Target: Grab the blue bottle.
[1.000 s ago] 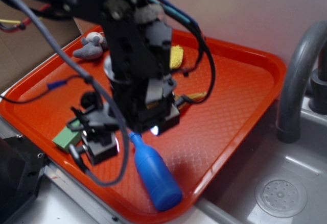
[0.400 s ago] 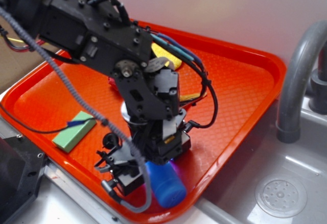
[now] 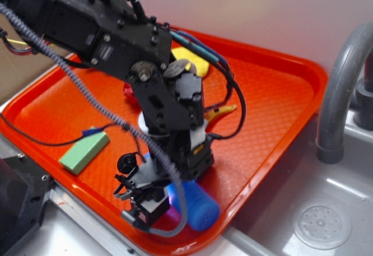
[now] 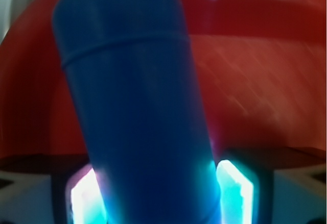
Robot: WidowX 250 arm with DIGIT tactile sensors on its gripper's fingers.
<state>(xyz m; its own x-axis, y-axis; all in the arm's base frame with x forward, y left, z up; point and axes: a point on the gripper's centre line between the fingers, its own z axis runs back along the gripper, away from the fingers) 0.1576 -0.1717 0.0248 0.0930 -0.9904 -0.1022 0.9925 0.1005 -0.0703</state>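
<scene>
The blue bottle [image 3: 201,208] lies on its side near the front edge of the orange tray [image 3: 274,93]. Only its thick end shows below the arm in the exterior view. My gripper [image 3: 176,190] is down over the bottle, with its fingers hidden behind the wrist. In the wrist view the blue bottle [image 4: 133,96] fills the middle and runs away from me. The gripper [image 4: 161,193] has one lit pad [image 4: 88,198] against the bottle's left side and the other against its right side. The jaws look closed onto the bottle's body.
A green block [image 3: 84,152] lies at the tray's left front. A yellow cloth [image 3: 189,60], a red object [image 3: 131,94] and a small yellow piece [image 3: 221,112] lie further back. A grey faucet [image 3: 341,93] and a sink drain [image 3: 322,225] are on the right.
The arm has come down over the bottle. The bottle now sits between the fingers and has shifted slightly to the right.
</scene>
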